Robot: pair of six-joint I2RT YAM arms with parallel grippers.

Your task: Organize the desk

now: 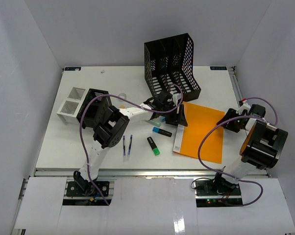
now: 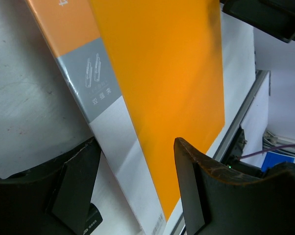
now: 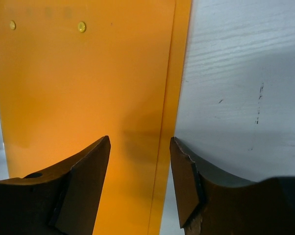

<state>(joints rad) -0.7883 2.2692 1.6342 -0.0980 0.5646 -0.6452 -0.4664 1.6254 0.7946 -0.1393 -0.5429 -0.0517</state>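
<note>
Desk (image 1: 84,142): white and flat, spread beneath both grippers from the arm bases out to the far wall. A metal rail (image 1: 137,171) is seen along its near edge.

Folder (image 1: 204,131): orange, laid flat on the desk between the two grippers. Its grey-and-white label strip (image 2: 101,98) is turned toward the left gripper (image 1: 176,116).

Left gripper: jaws are held apart and nothing is clasped. In the wrist view the label strip and the orange cover are seen through the gap between the fingers (image 2: 74,186). Whether the folder is touched cannot be judged.

Right gripper (image 3: 140,140): jaws are parted and nothing is pinched. The folder's long edge is seen running up through the gap, with orange cover below one finger and bare desk below the other. Two brass rivets (image 3: 81,26) are noted on the cover ahead of the fingertips.

Outward from the left gripper:
- Mesh holder (image 1: 172,61), black and upright, is set just beyond it on the far side.
- Two highlighters are laid on its near side, slightly apart: one blue-tipped (image 1: 161,131), one green-tipped (image 1: 153,146).
- Two pens (image 1: 127,145) are laid side by side further to its left.
- Slotted box (image 1: 71,102), white, is placed well to its left, with a black box (image 1: 96,98) just beside it, partly hidden by the left arm.
</note>
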